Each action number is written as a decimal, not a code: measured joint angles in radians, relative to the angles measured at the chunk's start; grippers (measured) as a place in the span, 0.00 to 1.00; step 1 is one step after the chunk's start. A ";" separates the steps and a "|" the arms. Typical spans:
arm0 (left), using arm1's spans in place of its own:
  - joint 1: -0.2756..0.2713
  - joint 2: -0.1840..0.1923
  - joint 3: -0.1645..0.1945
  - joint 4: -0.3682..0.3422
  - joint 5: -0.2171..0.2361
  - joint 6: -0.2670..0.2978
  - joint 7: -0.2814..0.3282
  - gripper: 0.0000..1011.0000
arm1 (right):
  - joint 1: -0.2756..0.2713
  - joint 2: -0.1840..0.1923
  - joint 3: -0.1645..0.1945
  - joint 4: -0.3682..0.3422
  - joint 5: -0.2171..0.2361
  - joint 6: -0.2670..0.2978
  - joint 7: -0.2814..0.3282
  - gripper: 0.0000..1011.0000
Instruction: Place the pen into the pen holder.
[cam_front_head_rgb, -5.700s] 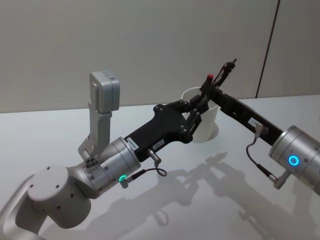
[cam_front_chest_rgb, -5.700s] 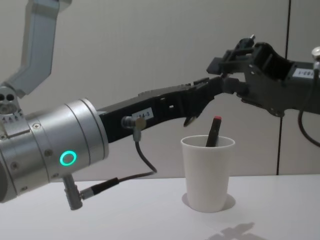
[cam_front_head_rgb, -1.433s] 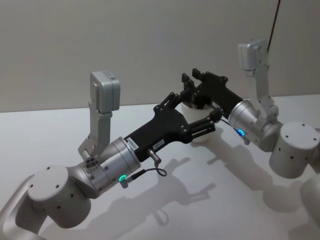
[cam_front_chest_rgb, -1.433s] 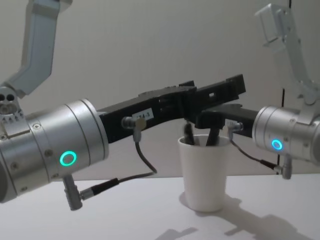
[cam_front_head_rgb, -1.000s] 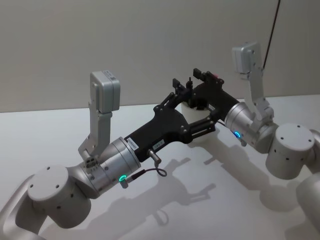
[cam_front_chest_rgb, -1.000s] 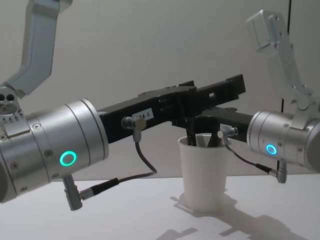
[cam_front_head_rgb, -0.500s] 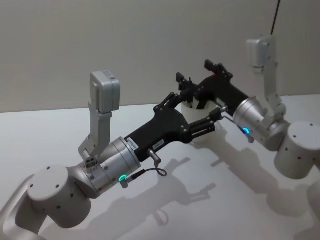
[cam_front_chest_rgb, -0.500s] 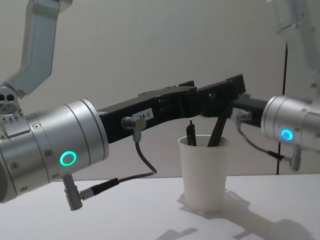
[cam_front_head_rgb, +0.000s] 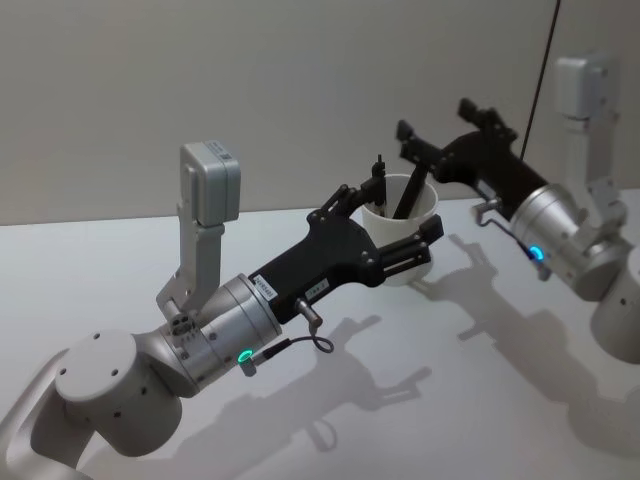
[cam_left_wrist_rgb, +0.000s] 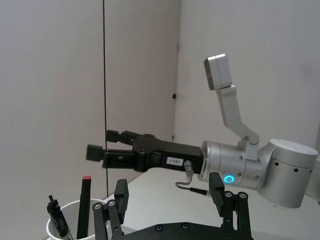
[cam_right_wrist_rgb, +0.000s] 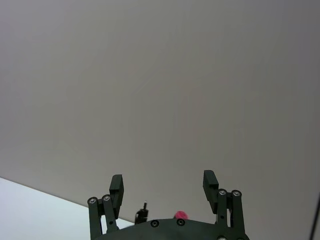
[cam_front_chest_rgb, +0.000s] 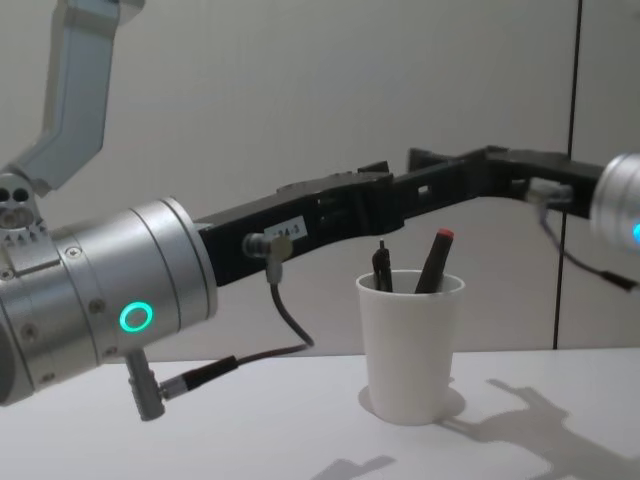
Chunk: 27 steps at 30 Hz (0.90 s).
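The pen holder, a white paper cup (cam_front_head_rgb: 402, 232) (cam_front_chest_rgb: 410, 345) (cam_left_wrist_rgb: 75, 217), stands on the white table. Two pens lean inside it: a black pen with a clip (cam_front_head_rgb: 377, 178) (cam_front_chest_rgb: 382, 266) (cam_left_wrist_rgb: 56, 220) and a dark pen with a red tip (cam_front_head_rgb: 409, 196) (cam_front_chest_rgb: 435, 260) (cam_left_wrist_rgb: 84, 205). My left gripper (cam_front_head_rgb: 388, 218) (cam_left_wrist_rgb: 169, 190) is open close by the cup, its fingers higher than the rim in the chest view. My right gripper (cam_front_head_rgb: 435, 118) (cam_right_wrist_rgb: 163, 185) (cam_left_wrist_rgb: 102, 145) is open and holds nothing, up and to the right of the cup.
The table (cam_front_head_rgb: 480, 400) spreads wide in front of and to the right of the cup. A plain wall with a dark vertical seam (cam_front_chest_rgb: 574, 150) stands behind. The left arm's camera bracket (cam_front_head_rgb: 208, 190) rises at left.
The right gripper brought the black clip pen down into the cup, let go, then rose and drew back to the right. The left arm has stayed still.
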 joint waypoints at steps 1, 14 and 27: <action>0.000 0.000 0.000 0.000 0.000 0.000 0.000 0.99 | -0.005 0.005 0.003 -0.009 0.001 0.002 -0.006 0.99; 0.000 0.000 0.000 0.000 0.000 0.000 0.000 0.99 | -0.076 0.070 0.041 -0.114 0.029 0.033 -0.091 0.99; -0.007 0.018 0.019 0.004 0.053 -0.003 0.095 0.99 | -0.145 0.078 0.058 -0.151 0.009 0.018 -0.098 0.99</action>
